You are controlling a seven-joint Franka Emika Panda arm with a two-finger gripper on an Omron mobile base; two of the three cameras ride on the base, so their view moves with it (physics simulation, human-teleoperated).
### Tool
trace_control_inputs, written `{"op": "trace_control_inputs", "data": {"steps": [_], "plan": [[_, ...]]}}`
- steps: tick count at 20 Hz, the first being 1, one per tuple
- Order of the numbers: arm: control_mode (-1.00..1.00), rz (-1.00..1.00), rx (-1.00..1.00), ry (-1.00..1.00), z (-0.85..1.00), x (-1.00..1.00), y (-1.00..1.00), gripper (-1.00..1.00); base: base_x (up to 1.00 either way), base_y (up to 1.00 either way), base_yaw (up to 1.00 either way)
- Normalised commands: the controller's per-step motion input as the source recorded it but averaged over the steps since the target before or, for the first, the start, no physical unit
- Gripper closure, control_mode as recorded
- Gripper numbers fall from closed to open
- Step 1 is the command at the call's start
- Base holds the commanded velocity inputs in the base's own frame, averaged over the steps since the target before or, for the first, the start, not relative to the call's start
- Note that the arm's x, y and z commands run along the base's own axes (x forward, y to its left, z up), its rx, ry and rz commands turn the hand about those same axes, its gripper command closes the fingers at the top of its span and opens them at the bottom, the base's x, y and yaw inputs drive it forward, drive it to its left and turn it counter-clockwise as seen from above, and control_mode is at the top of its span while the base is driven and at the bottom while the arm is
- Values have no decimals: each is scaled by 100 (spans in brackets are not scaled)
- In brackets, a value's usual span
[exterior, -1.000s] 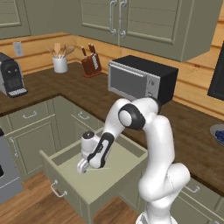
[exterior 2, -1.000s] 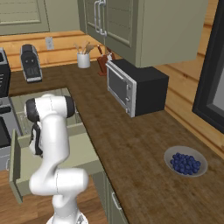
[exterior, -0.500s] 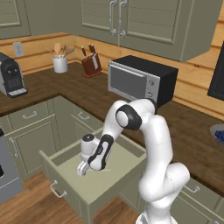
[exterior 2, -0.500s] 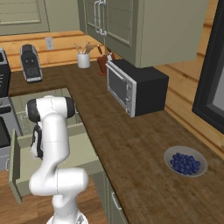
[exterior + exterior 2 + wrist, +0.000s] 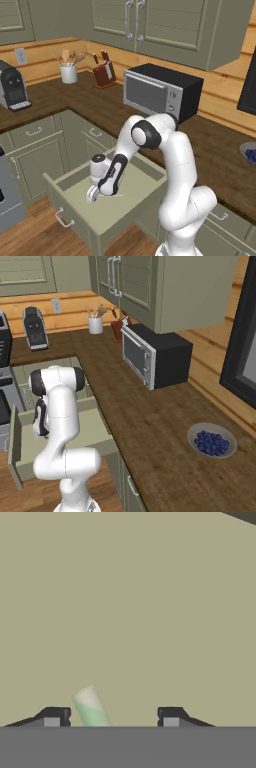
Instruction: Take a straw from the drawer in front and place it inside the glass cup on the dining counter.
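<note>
Hand view: straw [image 5: 91,707] between the tool [image 5: 111,717] tips, nearer the left one, slanting; jaws apart, not gripping.

Inside the open drawer [image 5: 131,192], bare floor surrounds the gripper [image 5: 92,194]. Only the straw [image 5: 91,708] lies between its fingertips; the drawer walls hem the sides.

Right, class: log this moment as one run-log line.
stage: grasping | gripper: low in open drawer, jaws apart | straw: between fingertips, nearer one, not gripped
</note>
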Motion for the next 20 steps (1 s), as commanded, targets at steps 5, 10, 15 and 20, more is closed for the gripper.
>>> {"op": "trace_control_inputs", "data": {"steps": [5, 10, 15, 20], "plan": [[-100, 0, 0, 0, -23, 8, -15, 100, 0, 0, 0], [-100, 0, 0, 0, -10, 1, -11, 100, 0, 0, 0], [-100, 0, 1, 0, 0, 0, -7, 100, 0, 0, 0], [-100, 0, 7, 0, 8, 16, 0, 100, 0, 0, 0]]}}
